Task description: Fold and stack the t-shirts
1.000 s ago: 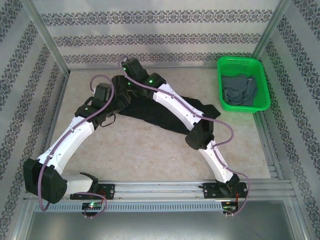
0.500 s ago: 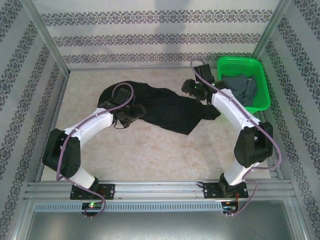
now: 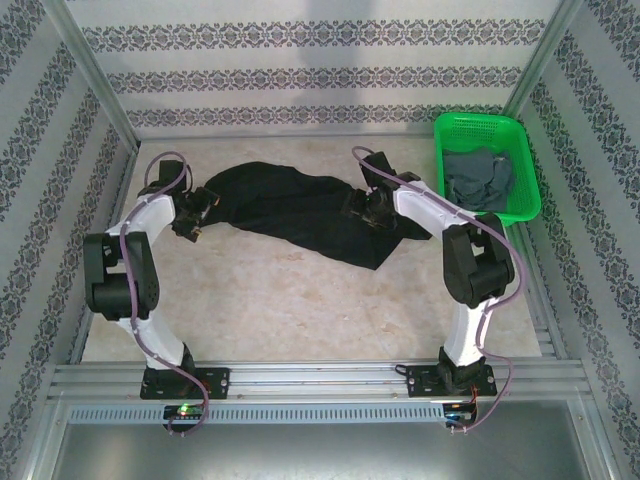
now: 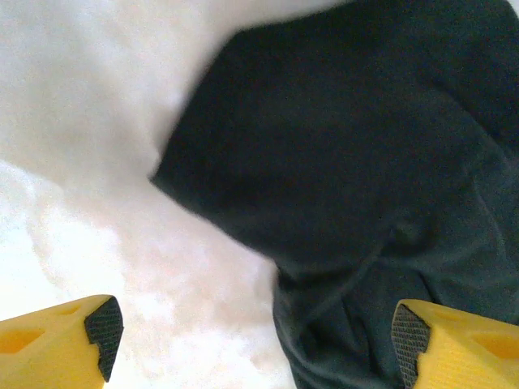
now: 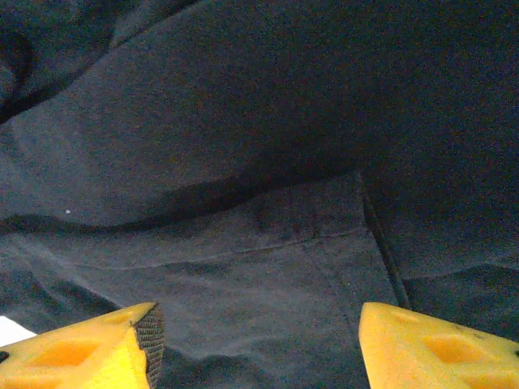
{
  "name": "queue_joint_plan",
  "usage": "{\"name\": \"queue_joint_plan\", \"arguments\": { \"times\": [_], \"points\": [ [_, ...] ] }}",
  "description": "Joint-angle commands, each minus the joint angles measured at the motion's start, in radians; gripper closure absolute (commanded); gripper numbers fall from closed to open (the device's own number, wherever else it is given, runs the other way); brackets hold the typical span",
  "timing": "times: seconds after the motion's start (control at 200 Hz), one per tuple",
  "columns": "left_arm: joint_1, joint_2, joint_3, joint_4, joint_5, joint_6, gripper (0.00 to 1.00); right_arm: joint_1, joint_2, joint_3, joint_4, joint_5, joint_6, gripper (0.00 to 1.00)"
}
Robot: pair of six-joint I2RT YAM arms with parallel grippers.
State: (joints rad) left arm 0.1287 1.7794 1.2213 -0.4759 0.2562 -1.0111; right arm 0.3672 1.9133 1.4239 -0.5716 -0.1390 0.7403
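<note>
Black t-shirt (image 3: 290, 205) below both spread jaws

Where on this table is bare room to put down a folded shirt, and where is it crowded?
Free: the table patch between the black t-shirt and the near rail; also the strip behind it along the back wall. Crowded: the shirt itself, where the left hand and right hand hover, and the green basket corner.

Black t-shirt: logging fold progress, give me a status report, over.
Left end effector open at left edge of black t-shirt. Right end effector open over its right side. Shirt lying unfolded; grey t-shirt in green basket. Nothing blocking.
</note>
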Motion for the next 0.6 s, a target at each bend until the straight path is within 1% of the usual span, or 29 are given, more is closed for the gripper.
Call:
{"name": "queue_joint_plan", "arguments": {
  "times": [0.0,0.045,0.13,0.16,0.21,0.25,0.31,0.37,0.41,0.455,0.495,0.595],
  "points": [
    [0.033,0.065,0.026,0.032,0.046,0.046,0.12,-0.01,0.057,0.034,-0.011,-0.015,0.061,0.34],
    [0.04,0.102,0.031,0.069,0.08,0.045,0.12,-0.009,0.076,0.047,-0.011,-0.026,0.07,0.33],
    [0.038,0.171,0.061,0.104,0.112,0.056,0.19,-0.005,0.119,0.076,-0.013,-0.036,0.085,0.34],
    [0.038,0.19,0.07,0.121,0.123,0.056,0.22,-0.003,0.135,0.089,-0.014,-0.036,0.089,0.34],
    [0.038,0.22,0.082,0.152,0.14,0.052,0.32,0.002,0.162,0.111,-0.024,-0.034,0.094,0.36],
    [0.038,0.239,0.093,0.174,0.154,0.05,0.41,0.004,0.183,0.128,-0.029,-0.038,0.096,0.4],
    [0.039,0.257,0.11,0.214,0.181,0.043,0.66,0.006,0.202,0.147,-0.037,-0.039,0.102,0.5],
    [0.038,0.258,0.12,0.253,0.2,0.031,0.88,0.007,0.205,0.154,-0.032,-0.035,0.102,0.65],
    [0.038,0.25,0.129,0.266,0.204,0.025,1.0,0.007,0.202,0.159,-0.034,-0.028,0.1,0.77],
    [0.038,0.232,0.133,0.288,0.207,0.019,1.0,0.007,0.191,0.169,-0.041,-0.018,0.091,0.9],
    [0.037,0.207,0.129,0.311,0.209,0.009,1.0,0.008,0.173,0.18,-0.051,-0.005,0.08,1.0],
    [0.035,0.113,0.11,0.369,0.197,-0.028,1.0,0.009,0.089,0.21,-0.069,0.05,0.05,1.0]
  ]
}}
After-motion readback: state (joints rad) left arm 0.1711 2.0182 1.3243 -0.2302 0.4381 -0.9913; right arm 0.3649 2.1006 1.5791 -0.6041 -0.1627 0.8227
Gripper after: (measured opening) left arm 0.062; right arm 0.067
